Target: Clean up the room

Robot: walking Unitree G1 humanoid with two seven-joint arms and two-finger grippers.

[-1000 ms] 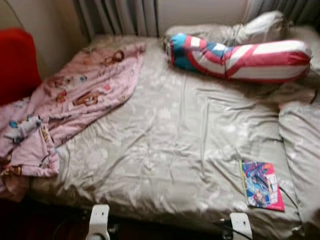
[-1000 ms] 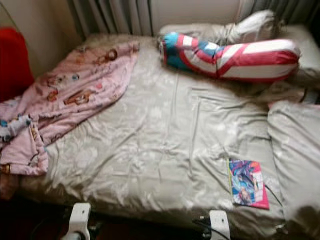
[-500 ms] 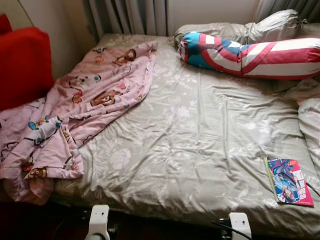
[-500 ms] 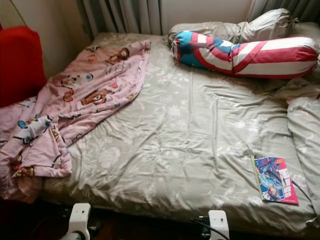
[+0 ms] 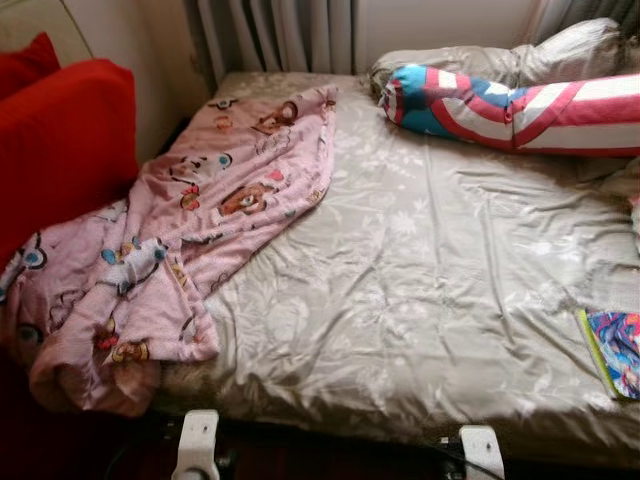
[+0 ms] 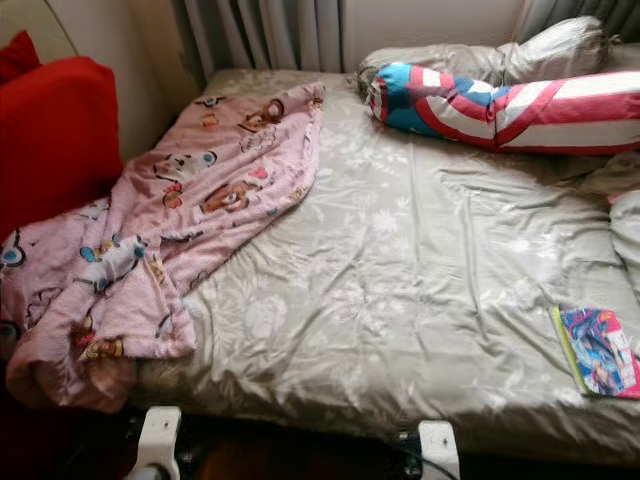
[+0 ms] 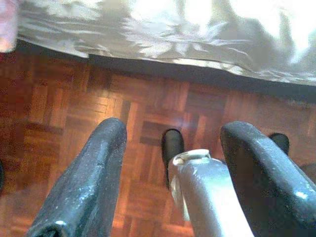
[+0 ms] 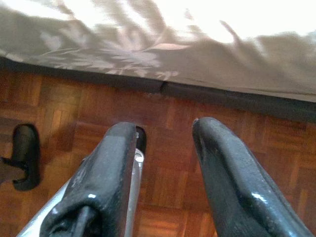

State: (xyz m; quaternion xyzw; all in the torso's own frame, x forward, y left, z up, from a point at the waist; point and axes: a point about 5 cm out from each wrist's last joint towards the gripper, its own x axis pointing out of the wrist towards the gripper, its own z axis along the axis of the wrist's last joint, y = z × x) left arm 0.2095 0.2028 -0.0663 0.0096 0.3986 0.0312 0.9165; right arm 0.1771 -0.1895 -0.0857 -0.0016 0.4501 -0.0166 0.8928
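A pink cartoon-print blanket [image 5: 190, 230] lies crumpled over the left side of the bed and hangs over its front left corner. A colourful comic book [image 6: 598, 350] rests flat on the sheet near the bed's front right. A red, white and blue bolster [image 5: 510, 110] lies across the head of the bed. Both arms hang low at the bed's foot. My left gripper [image 7: 173, 131] is open over the parquet floor with nothing between its fingers. My right gripper [image 8: 164, 128] is open the same way, close to the mattress edge.
The bed's grey floral sheet [image 5: 430, 270] is rumpled. Grey pillows [image 5: 560, 55] sit behind the bolster. A red sofa [image 5: 60, 150] stands tight against the bed's left side. Curtains [image 5: 280, 35] hang behind the bed. Dark parquet floor [image 8: 98, 103] runs along the bed's foot.
The camera has turned left, so the whole scene has slid right and the book now sits at the picture's edge. Nothing on the bed has moved; both arms hang as before.
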